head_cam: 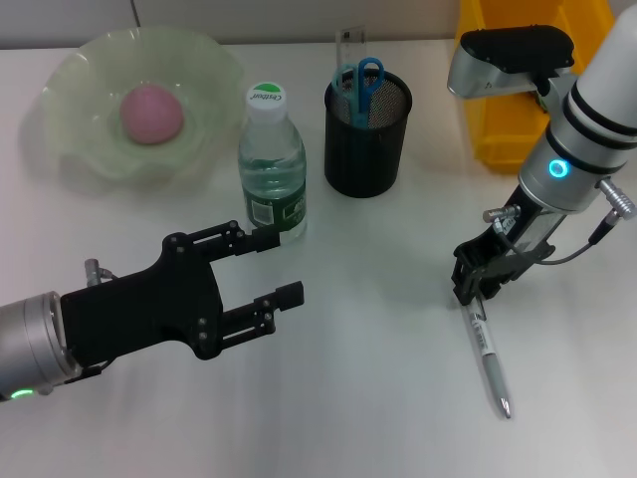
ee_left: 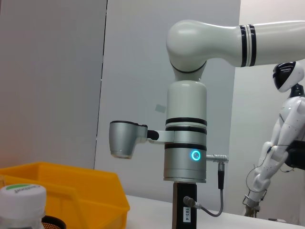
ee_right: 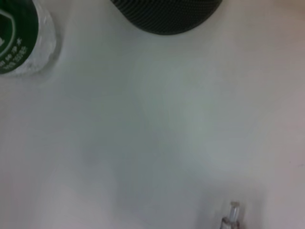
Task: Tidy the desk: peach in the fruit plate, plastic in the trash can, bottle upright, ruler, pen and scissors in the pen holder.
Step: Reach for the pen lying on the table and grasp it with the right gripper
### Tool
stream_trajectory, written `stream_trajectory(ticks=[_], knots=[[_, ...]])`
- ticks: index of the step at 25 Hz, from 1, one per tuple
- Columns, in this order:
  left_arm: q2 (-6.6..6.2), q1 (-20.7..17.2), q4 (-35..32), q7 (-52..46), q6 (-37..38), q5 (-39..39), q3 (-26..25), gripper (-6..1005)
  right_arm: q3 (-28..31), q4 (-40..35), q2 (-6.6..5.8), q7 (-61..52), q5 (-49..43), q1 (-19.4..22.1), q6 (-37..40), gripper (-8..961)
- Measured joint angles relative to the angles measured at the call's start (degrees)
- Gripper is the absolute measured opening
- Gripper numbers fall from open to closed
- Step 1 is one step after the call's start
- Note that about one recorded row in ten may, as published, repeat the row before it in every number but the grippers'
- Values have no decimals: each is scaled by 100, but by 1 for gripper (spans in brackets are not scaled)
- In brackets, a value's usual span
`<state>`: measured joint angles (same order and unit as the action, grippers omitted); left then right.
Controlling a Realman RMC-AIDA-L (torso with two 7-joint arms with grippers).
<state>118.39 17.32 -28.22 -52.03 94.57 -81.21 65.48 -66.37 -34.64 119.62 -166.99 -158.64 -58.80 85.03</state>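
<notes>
A pink peach [head_cam: 152, 113] lies in the pale green fruit plate [head_cam: 75, 149] at the back left. The bottle [head_cam: 271, 164] [ee_right: 21, 40] with a green label stands upright beside the black mesh pen holder [head_cam: 366, 139] [ee_right: 167, 14], which holds blue scissors [head_cam: 364, 80] and a clear ruler [head_cam: 347, 45]. The pen [head_cam: 490, 363] [ee_right: 232, 215] lies slanted on the table at the right. My right gripper [head_cam: 479, 289] is part open at the pen's upper end. My left gripper [head_cam: 282, 266] is open, just in front of the bottle's base. Plastic is in view.
A yellow bin [head_cam: 503, 110] [ee_left: 71, 188] stands at the back right, behind my right arm [ee_left: 187, 143]. The bottle cap [ee_left: 21, 191] shows low in the left wrist view. White table lies between the two grippers.
</notes>
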Motion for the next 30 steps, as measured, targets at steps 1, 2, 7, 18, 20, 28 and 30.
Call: stream_trajectory(ticks=[1,2,7,18,20,28,30], knots=[[0,0,0,0,0,0,0,622,1,1,0,13,0,0,-4,323],[0,0,0,0,0,0,0,622,1,1,0,13,0,0,-4,320],[0,4,0,0,0,0,-7,621,2,1,8,53,0,-9,-8,252],[0,24,0,0,-17,0,-72,621,-60,11,9,67,31,-9,-17,232],[0,25,0,0,-18,0,-72,621,-109,19,9,69,58,-9,-19,232],[0,25,0,0,-18,0,-78,621,-406,-11,9,71,232,-8,-40,189],[0,21,0,0,-18,0,-79,621,-406,-14,9,71,233,-7,-47,178]])
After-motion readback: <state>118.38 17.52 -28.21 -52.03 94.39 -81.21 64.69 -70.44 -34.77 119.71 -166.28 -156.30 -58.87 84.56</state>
